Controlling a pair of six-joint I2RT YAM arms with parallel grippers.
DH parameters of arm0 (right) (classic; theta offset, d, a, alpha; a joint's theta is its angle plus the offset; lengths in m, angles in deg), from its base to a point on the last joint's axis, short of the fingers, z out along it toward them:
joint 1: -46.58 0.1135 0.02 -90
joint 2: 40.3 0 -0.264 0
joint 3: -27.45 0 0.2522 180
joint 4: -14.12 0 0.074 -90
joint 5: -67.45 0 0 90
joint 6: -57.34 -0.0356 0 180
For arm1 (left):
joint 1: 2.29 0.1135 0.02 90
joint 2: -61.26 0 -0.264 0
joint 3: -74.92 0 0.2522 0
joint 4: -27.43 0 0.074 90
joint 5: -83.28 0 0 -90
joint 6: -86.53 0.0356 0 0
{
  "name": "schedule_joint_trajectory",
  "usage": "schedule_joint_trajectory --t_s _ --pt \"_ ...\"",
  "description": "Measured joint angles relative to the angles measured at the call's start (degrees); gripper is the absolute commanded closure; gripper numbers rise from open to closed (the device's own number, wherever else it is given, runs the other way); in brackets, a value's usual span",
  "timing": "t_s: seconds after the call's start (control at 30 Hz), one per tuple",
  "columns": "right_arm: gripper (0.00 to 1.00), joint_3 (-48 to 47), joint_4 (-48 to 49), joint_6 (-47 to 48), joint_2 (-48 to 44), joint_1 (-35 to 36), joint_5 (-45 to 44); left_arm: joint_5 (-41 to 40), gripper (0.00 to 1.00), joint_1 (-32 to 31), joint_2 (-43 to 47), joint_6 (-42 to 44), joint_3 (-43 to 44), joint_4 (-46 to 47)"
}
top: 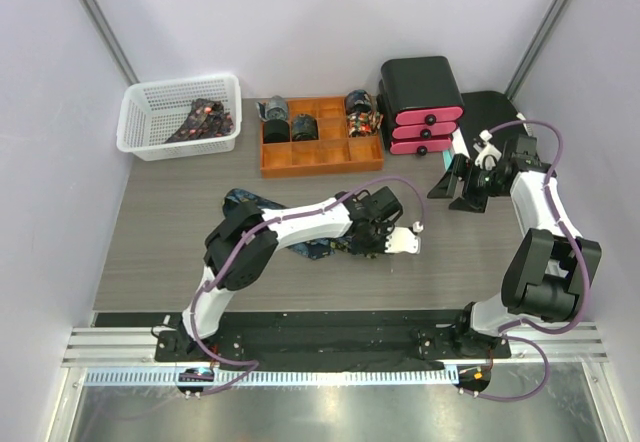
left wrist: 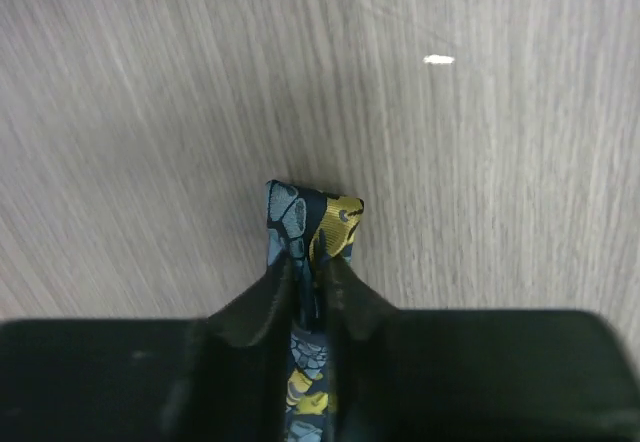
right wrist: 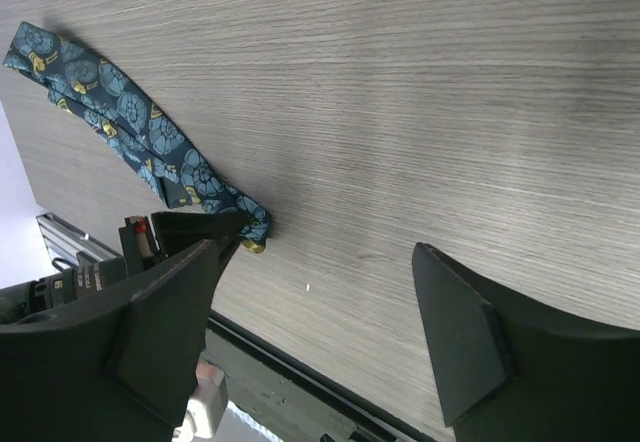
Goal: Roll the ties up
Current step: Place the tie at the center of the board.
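**Gripper state.** The left gripper [left wrist: 312, 264] is clenched on the narrow end of the tie [left wrist: 312, 220]. Both fingers [left wrist: 262, 307] press the fabric, and a short folded tip stands out past them. The right gripper [right wrist: 315, 257] is released, with its jaws wide and nothing between them.

**Position of the tie, top view.** It lies flat on the table [top: 160, 252] at centre, partly under the left arm. From the pinched end its long axis runs away between 9 and 10 o'clock, to the far end near that arm's elbow. The right gripper stands well apart, at 2 o'clock from the pinch, so the left arm is the nearer. Rolling would probably begin at the held end and travel along that axis.

**Appearance.** Dark navy cloth with teal rounded motifs and gold accents — limp, slightly twisted, not yet coiled.
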Motion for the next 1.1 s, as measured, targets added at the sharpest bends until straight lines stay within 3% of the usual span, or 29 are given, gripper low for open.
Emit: schedule_joint_trajectory --t_s 0.07,0.17,0.27,0.37,0.5,0.6,0.63,0.73,0.8,0.83,0.9,1.1 --pt "0.25 0.0 0.0 0.0 0.0 0.0 0.2 -1.0 1.0 0.1 0.2 0.2 -0.4 0.5" --pt "0.32 0.1 0.0 0.0 0.0 0.0 1.2 -1.8 1.0 0.9 3.3 -2.7 -3.3 2.4" --pt "0.37 0.5 0.0 0.2 0.1 0.9 2.0 -0.4 1.0 4.9 12.4 -7.3 -7.9 2.5" --pt "0.37 0.6 0.3 0.4 0.5 4.2 2.0 2.8 1.0 15.5 25.5 -12.0 -9.3 2.5" --pt "0.37 0.7 2.3 0.6 1.1 13.3 -0.1 5.6 1.0 38.1 42.2 -14.7 -9.3 4.0" --pt "0.39 -0.2 4.3 1.7 2.4 24.3 -3.8 6.2 0.69 51.8 49.7 -15.1 -10.8 3.5" --pt "0.4 -1.0 4.6 2.3 3.3 28.0 -5.1 6.6 0.55 55.8 50.9 -15.2 -11.1 2.8" --pt "0.43 -4.4 6.7 4.6 7.3 39.6 -10.5 7.9 0.29 65.9 51.3 -16.6 -11.9 0.9" --pt "0.44 -6.7 7.8 5.7 10.2 45.6 -13.6 8.4 0.21 71.2 50.7 -18.1 -13.8 0.2" --pt "0.44 -8.0 8.4 6.3 12.0 48.2 -15.0 8.7 0.11 73.6 50.5 -19.1 -15.2 -0.3" --pt "0.45 -10.8 9.9 7.3 16.2 53.4 -18.1 8.7 0.08 76.9 50.7 -20.8 -17.9 -1.3" --pt "0.51 -16.7 11.4 9.3 26.0 61.3 -24.5 8.8 0.06 77.2 52.1 -22.2 -20.0 -2.3"
